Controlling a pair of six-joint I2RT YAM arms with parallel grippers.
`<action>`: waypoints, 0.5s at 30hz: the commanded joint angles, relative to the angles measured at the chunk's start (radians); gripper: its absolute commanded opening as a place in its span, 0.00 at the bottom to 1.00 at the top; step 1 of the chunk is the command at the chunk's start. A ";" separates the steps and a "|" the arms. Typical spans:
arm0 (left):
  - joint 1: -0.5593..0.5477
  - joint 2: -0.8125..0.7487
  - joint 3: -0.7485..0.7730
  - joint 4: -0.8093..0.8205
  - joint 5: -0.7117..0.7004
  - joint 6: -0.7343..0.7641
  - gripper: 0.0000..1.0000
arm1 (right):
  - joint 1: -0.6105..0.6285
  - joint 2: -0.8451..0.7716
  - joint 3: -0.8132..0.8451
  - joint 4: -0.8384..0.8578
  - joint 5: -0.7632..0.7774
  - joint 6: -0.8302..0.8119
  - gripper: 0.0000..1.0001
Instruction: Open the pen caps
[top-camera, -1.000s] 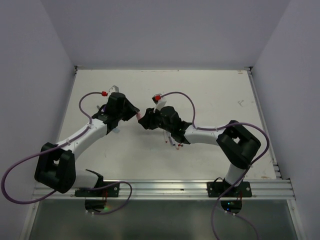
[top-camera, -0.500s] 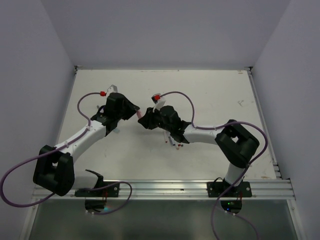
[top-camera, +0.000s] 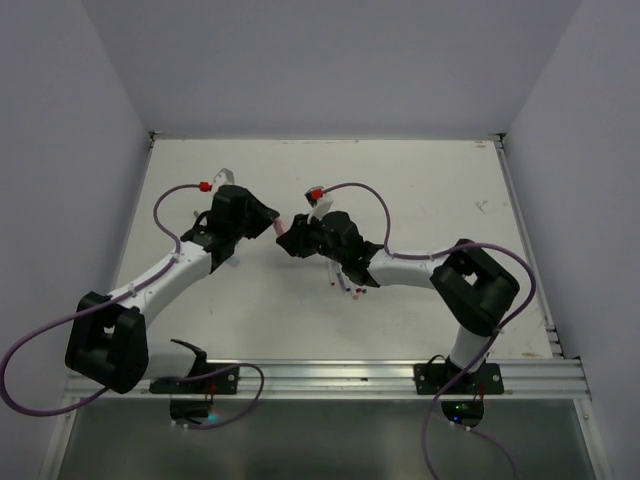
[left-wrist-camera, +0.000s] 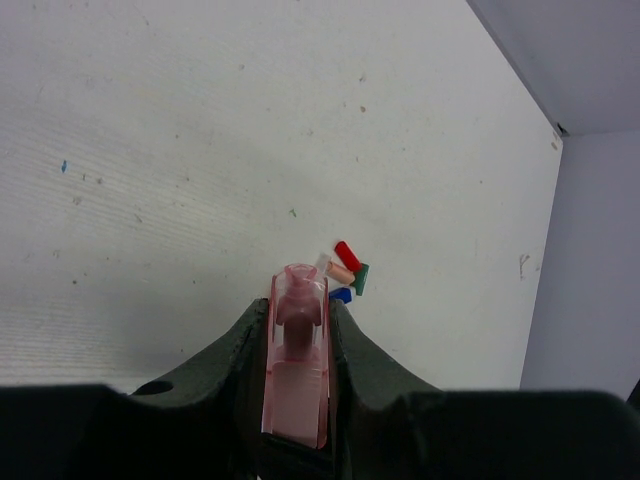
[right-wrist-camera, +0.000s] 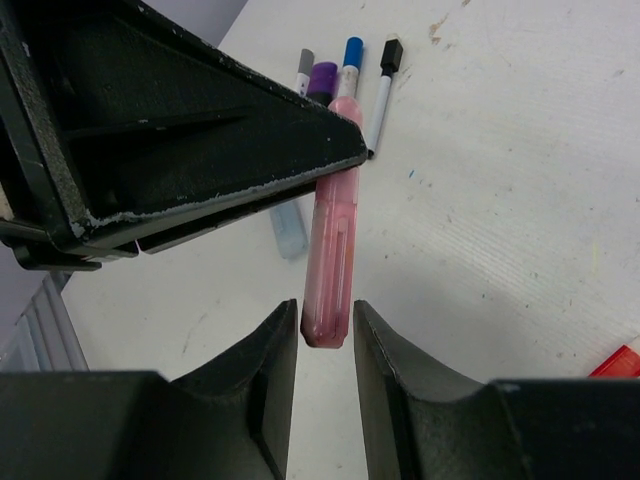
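A pink highlighter is clamped between the fingers of my left gripper, which is shut on its barrel. Its translucent pink cap points at my right gripper. That gripper's fingertips stand open on both sides of the cap's end. In the top view the left gripper and right gripper meet tip to tip above the middle of the table, with a pink spot between them. Capped pens lie behind: grey, purple, blue and black caps.
A light blue cap lies on the table below the highlighter. Loose red, green and blue caps lie together ahead of the left gripper. A red piece shows at the right edge. Purple cables arch over both arms.
The two grippers stay close together at the pink highlighter. The left arm's elbow has shifted slightly to the left; little else has moved.
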 joint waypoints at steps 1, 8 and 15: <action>-0.003 -0.032 -0.007 0.055 -0.035 -0.009 0.10 | -0.005 -0.057 -0.004 0.044 -0.003 -0.018 0.33; -0.005 -0.035 -0.015 0.055 -0.030 -0.005 0.09 | -0.011 -0.064 0.014 0.044 0.001 -0.018 0.43; -0.005 -0.035 -0.015 0.050 -0.036 0.002 0.09 | -0.016 -0.065 0.022 0.038 0.003 -0.021 0.36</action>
